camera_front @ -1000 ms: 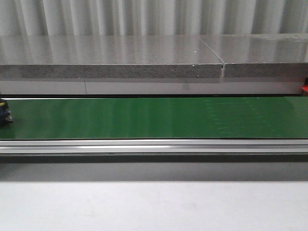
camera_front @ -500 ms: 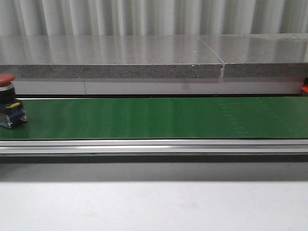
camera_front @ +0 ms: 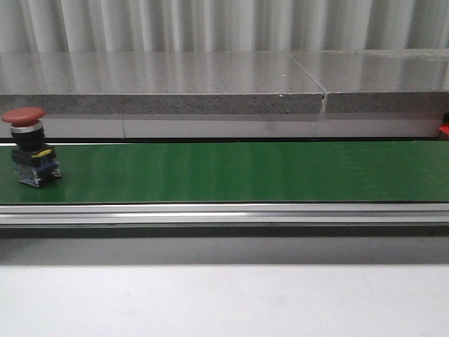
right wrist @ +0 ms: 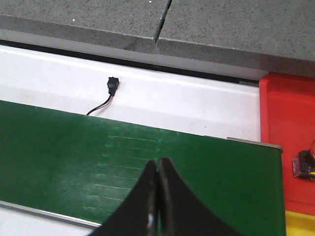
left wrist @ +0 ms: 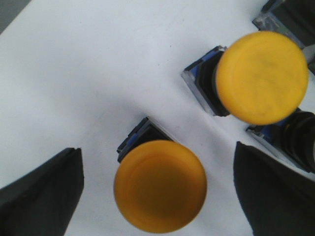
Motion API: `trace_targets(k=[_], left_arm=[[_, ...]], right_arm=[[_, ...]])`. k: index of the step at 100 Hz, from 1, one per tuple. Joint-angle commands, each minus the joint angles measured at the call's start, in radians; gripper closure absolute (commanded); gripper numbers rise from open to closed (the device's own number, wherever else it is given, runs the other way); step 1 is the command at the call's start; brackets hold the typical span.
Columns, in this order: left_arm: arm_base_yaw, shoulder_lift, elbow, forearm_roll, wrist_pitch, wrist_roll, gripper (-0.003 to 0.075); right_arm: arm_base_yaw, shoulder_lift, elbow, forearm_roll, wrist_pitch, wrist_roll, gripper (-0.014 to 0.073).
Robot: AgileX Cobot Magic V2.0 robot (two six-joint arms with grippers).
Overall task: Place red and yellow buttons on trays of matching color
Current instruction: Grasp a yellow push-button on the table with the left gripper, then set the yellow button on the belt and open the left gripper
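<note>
The left claw (left wrist: 157,196) hangs with its fingers spread wide over a white surface (left wrist: 83,69), and a yellow button (left wrist: 160,186) stands upright between them, touched by neither. A second yellow button (left wrist: 262,77) stands just beyond it, toward the claw's far finger, with two more dark button bodies crowded next to it, one (left wrist: 295,140) hard against that finger. The right claw (right wrist: 157,196) is pinched closed on nothing above the green conveyor belt (right wrist: 98,157). Past it lie a white ledge with a small black plug and wire (right wrist: 110,91), a grey stone bench (right wrist: 221,24), and a red tray (right wrist: 288,132) holding something half hidden. A red button (camera_front: 29,147) stands upright on the belt, near its left end in the front view.
</note>
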Motion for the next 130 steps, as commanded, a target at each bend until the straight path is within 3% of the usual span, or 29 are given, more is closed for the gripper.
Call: trace_targets(k=[1, 12, 31, 67, 88, 110, 130], left_arm=[[0.001, -0.039, -0.022, -0.004, -0.031, -0.012, 0.0207], [0.001, -0.039, -0.022, -0.004, -0.016, -0.012, 0.0377], [0.001, -0.050, -0.024, -0.004, 0.015, -0.012, 0.0742], [-0.036, -0.332, -0.024, -0.002, 0.058, -0.006, 0.0741], [-0.227, -0.478, -0.024, 0.000, 0.064, 0.037, 0.0741], [-0.437, -0.442, -0.053, 0.019, 0.111, 0.048, 0.0741], [-0.505, -0.329, -0.123, 0.040, 0.197, 0.048, 0.0741]], right_arm=[[0.002, -0.011, -0.026, 0.010, -0.058, -0.006, 0.0686], [0.002, -0.011, -0.026, 0.010, -0.058, -0.006, 0.0686], [0.002, -0.011, -0.026, 0.010, -0.058, -0.006, 0.0686], [0.002, -0.011, -0.026, 0.010, -0.058, -0.006, 0.0686], [0.002, -0.011, -0.026, 0.010, -0.058, -0.006, 0.0686], [0.002, -0.011, -0.026, 0.010, -0.058, -0.006, 0.0686], [0.002, -0.011, -0.026, 0.010, -0.058, -0.006, 0.0686]])
